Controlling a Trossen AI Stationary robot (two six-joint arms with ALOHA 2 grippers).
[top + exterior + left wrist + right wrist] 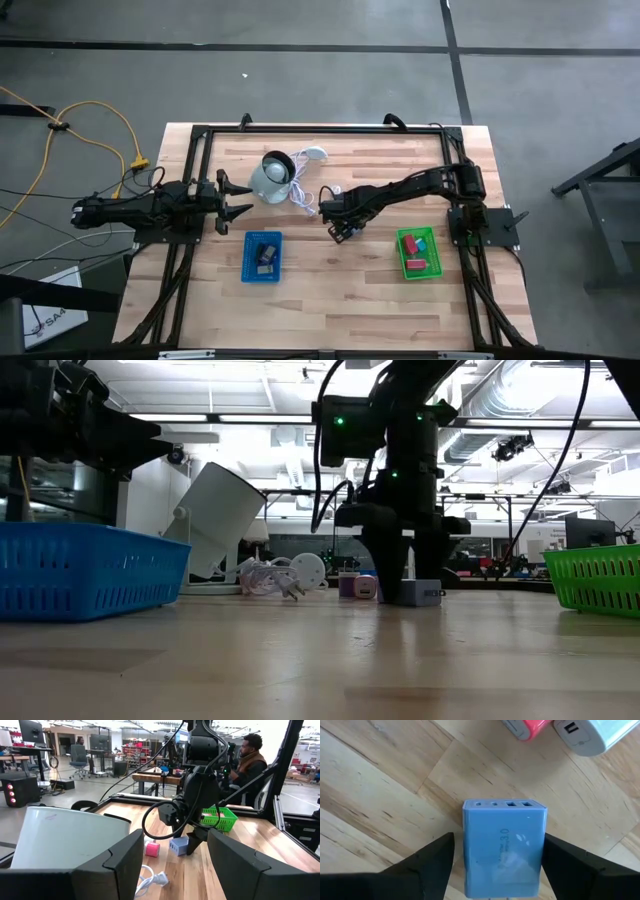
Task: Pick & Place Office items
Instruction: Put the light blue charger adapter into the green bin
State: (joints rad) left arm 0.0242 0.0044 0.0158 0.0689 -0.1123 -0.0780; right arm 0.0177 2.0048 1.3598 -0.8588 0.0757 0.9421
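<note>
A pale-blue block [503, 847] lies flat on the wooden table, its port end facing away from the wrist. My right gripper [499, 840] points straight down over it, open, one finger on each side. It also shows mid-table from above [341, 230]. A pink block [527, 727] and a white block [592, 735] lie just beyond. The green tray [404, 262] holds red and teal pieces. The blue tray [248, 262] holds a dark piece. My left gripper [238, 198] waits open at the table's left edge. My right gripper straddles the pale-blue block from above. One finger [437, 857] stands clear of the block's long side. The other finger [565, 857] is right at the opposite side [543, 845], and I cannot tell whether it touches. The block lies on the table.
A grey-white round object [270, 178] with a white cord [303, 195] lies at the far middle, close to the small blocks. A black frame [320, 130] runs round the table. Bare wood lies between the two trays. A person sits beyond the table [250, 757].
</note>
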